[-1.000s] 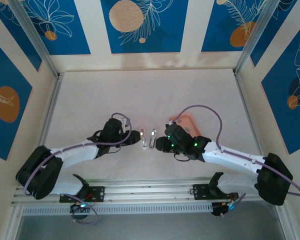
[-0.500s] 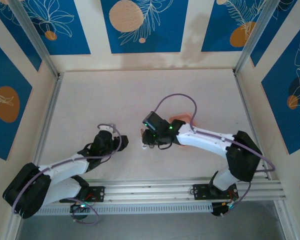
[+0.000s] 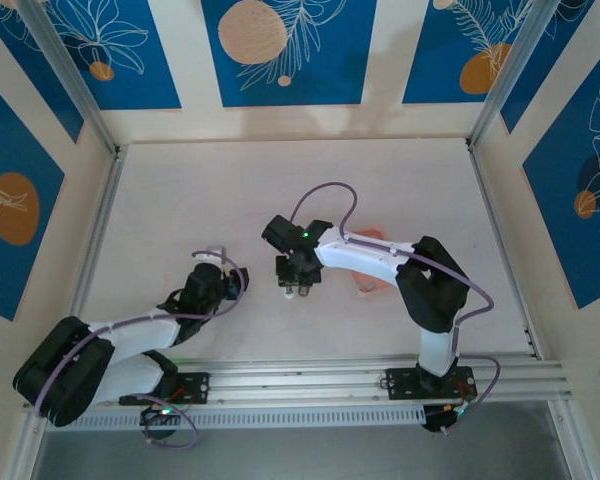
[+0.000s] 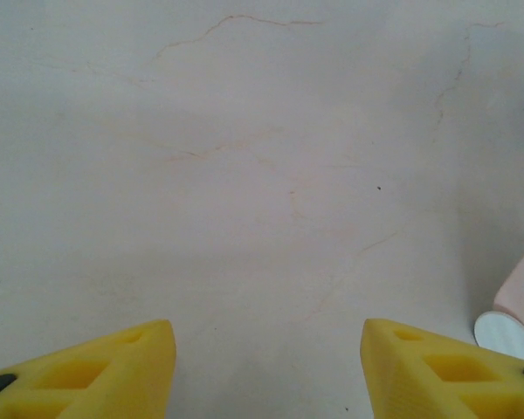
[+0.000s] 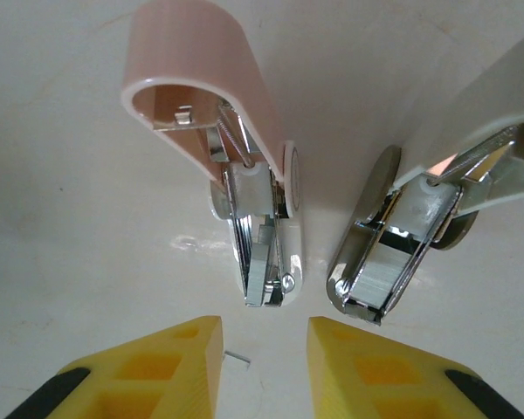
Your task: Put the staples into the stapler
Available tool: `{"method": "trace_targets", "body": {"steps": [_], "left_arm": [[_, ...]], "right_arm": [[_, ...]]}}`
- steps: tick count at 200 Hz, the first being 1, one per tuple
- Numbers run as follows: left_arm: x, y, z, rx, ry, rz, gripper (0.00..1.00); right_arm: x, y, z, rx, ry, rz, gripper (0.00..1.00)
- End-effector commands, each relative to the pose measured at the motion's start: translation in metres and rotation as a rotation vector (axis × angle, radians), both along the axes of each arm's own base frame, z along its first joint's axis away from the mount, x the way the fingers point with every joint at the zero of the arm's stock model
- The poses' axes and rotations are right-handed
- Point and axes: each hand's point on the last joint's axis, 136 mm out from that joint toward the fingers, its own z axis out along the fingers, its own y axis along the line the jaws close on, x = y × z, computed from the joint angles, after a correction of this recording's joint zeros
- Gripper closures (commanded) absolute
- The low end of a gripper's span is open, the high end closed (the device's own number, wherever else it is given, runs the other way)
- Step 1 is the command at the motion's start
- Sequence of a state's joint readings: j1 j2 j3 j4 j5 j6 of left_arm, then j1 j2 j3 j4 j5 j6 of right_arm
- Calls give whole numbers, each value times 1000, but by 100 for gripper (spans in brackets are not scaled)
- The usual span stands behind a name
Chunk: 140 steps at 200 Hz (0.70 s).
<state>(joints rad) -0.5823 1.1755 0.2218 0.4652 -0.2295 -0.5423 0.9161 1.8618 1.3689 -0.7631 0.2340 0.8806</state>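
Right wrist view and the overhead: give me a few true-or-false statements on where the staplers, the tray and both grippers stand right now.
1. The pink-topped stapler and the white stapler both lie with their tops swung open. True.
2. The left gripper is shut on a stapler. False: it is open over bare table.
3. The right gripper points at the two staplers with its fingers apart. True.
4. The pink tray lies left of the staplers. False: it lies to their right, partly under the right arm.
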Motion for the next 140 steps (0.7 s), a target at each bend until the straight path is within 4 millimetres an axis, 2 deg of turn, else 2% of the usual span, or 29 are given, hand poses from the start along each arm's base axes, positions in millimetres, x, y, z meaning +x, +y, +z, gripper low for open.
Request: {"method": "trace_targets", "body": {"steps": [1, 59, 140], "left_arm": [[4, 7, 5, 6, -48, 20, 41], [3, 10, 4, 20, -40, 17, 41], [3, 12, 2, 30, -41, 18, 41]], "right_arm": [[-8, -2, 0, -23, 53, 10, 70], [-2, 9, -5, -6, 64, 33, 71], [4, 12, -10, -5, 67, 37, 71]]}}
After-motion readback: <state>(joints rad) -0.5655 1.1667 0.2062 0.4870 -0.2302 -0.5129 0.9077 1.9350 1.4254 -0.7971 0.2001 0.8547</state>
